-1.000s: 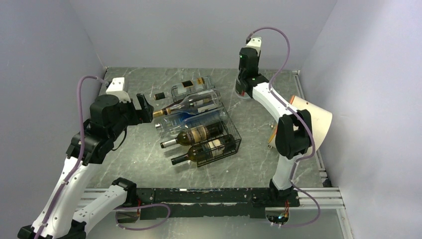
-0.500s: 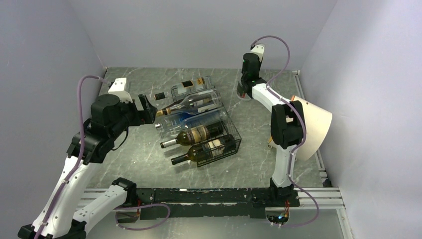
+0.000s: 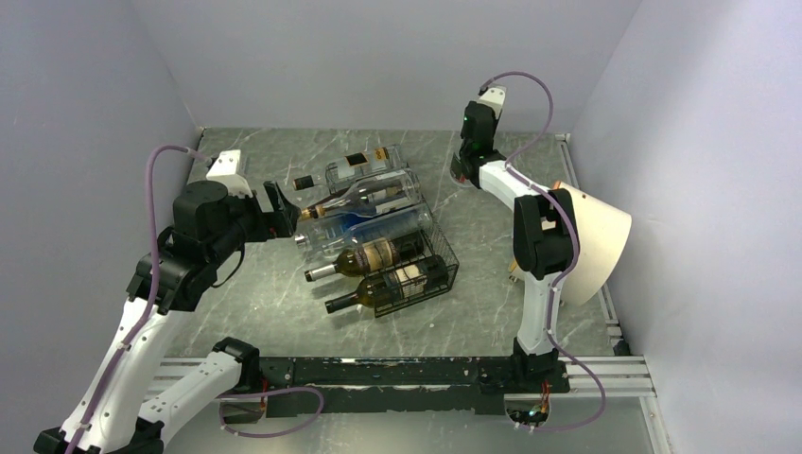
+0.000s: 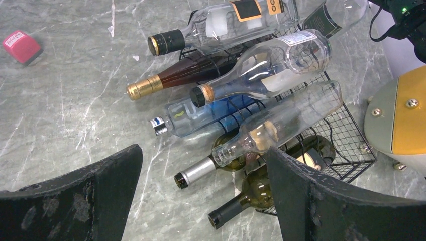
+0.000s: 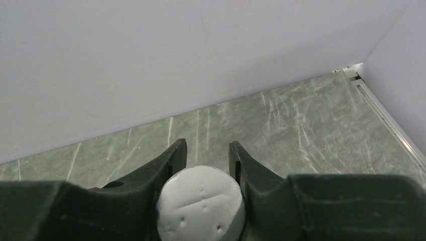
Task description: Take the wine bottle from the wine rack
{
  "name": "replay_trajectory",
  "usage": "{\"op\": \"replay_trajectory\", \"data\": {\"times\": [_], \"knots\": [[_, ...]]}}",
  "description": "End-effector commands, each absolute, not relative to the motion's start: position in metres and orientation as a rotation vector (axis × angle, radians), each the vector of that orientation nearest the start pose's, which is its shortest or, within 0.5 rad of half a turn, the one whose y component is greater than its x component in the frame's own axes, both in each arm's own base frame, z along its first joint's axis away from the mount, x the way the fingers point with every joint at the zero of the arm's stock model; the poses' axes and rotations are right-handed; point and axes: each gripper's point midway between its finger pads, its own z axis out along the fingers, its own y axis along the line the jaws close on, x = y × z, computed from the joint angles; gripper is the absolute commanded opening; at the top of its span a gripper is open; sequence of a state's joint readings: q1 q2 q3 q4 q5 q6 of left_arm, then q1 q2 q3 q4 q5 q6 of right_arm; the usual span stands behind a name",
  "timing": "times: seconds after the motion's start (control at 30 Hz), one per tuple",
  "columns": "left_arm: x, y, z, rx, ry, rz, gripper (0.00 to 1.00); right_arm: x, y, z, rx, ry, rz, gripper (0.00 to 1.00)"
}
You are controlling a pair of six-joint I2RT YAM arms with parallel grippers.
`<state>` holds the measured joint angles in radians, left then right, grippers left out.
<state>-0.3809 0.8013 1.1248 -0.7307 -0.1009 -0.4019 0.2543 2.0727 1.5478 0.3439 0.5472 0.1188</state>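
Observation:
The black wire wine rack [image 3: 437,269] lies mid-table and holds several bottles with their necks pointing left. In the left wrist view the rack [image 4: 351,145] holds a dark green bottle with a black cap [image 4: 251,198], one with a silver cap [image 4: 201,170], clear bottles [image 4: 281,125] and a gold-capped dark bottle [image 4: 171,80]. My left gripper [image 3: 287,210] is open and empty just left of the necks; its fingers [image 4: 70,201] stand wide apart above the table. My right gripper [image 3: 462,172] is at the back right, shut on a white round object [image 5: 201,201].
A white and yellow cone-shaped object [image 3: 591,236] lies by the right wall, next to the right arm. A small pink block [image 4: 21,46] lies on the table at the far left. Walls close in the back and both sides.
My left gripper has moved a little to the right, closer to the bottle necks. My right gripper has moved lower.

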Motion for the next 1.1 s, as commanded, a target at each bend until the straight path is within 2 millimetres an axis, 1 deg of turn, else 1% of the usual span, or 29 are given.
{"op": "replay_trajectory", "data": {"times": [0.0, 0.07, 0.13, 0.17, 0.2, 0.23, 0.27, 0.3, 0.43, 0.47, 0.53, 0.57, 0.67, 0.7, 0.8, 0.87, 0.9, 0.93, 1.0, 1.07], "knots": [[0.243, -0.1, 0.307, -0.079, 1.988, -0.444, 0.96, 0.611, 0.061, 0.228, 0.34, 1.589, -0.154, 0.15], [0.243, -0.1, 0.306, -0.075, 1.991, -0.441, 0.96, 0.61, 0.061, 0.23, 0.335, 1.588, -0.154, 0.23], [0.244, -0.1, 0.307, -0.075, 1.993, -0.439, 0.96, 0.608, 0.061, 0.232, 0.33, 1.589, -0.15, 0.34], [0.244, -0.1, 0.307, -0.076, 1.993, -0.436, 0.96, 0.608, 0.063, 0.232, 0.319, 1.595, -0.146, 0.41], [0.244, -0.099, 0.308, -0.077, 1.992, -0.435, 0.96, 0.608, 0.064, 0.231, 0.309, 1.602, -0.143, 0.52], [0.244, -0.1, 0.31, -0.077, 1.987, -0.438, 0.96, 0.606, 0.065, 0.237, 0.298, 1.599, -0.134, 0.6], [0.244, -0.1, 0.309, -0.079, 1.987, -0.439, 0.96, 0.604, 0.066, 0.246, 0.29, 1.59, -0.126, 0.66], [0.244, -0.1, 0.309, -0.079, 1.987, -0.44, 0.96, 0.602, 0.066, 0.251, 0.284, 1.588, -0.125, 0.72], [0.244, -0.101, 0.308, -0.079, 1.99, -0.446, 0.96, 0.592, 0.067, 0.271, 0.282, 1.591, -0.1, 0.93], [0.244, -0.101, 0.307, -0.079, 1.992, -0.446, 0.96, 0.589, 0.068, 0.277, 0.279, 1.596, -0.092, 0.97], [0.245, -0.101, 0.306, -0.078, 1.994, -0.446, 0.96, 0.579, 0.07, 0.291, 0.254, 1.613, -0.077, 1.0], [0.245, -0.102, 0.306, -0.077, 1.994, -0.447, 0.96, 0.572, 0.072, 0.302, 0.238, 1.618, -0.056, 1.0], [0.246, -0.103, 0.305, -0.077, 1.992, -0.454, 0.96, 0.546, 0.083, 0.316, 0.157, 1.668, 0.018, 1.0], [0.247, -0.105, 0.304, -0.074, 1.993, -0.46, 0.96, 0.536, 0.088, 0.317, 0.116, 1.688, 0.04, 1.0], [0.25, -0.112, 0.304, -0.045, 1.985, -0.49, 0.96, 0.501, 0.09, 0.318, 0.053, 1.717, 0.079, 1.0], [0.256, -0.116, 0.31, -0.014, 1.962, -0.499, 0.96, 0.479, 0.097, 0.314, -0.004, 1.747, 0.139, 1.0], [0.261, -0.118, 0.319, 0.0, 1.927, -0.501, 0.97, 0.469, 0.1, 0.307, -0.017, 1.78, 0.166, 1.0], [0.267, -0.118, 0.323, 0.034, 1.912, -0.477, 0.97, 0.46, 0.103, 0.303, -0.021, 1.808, 0.199, 1.0], [0.283, -0.118, 0.345, 0.046, 1.837, -0.451, 0.99, 0.442, 0.114, 0.295, -0.043, 1.872, 0.287, 1.0], [0.303, -0.121, 0.37, 0.05, 1.747, -0.43, 1.0, 0.424, 0.125, 0.292, -0.106, 1.898, 0.348, 1.0]]}}
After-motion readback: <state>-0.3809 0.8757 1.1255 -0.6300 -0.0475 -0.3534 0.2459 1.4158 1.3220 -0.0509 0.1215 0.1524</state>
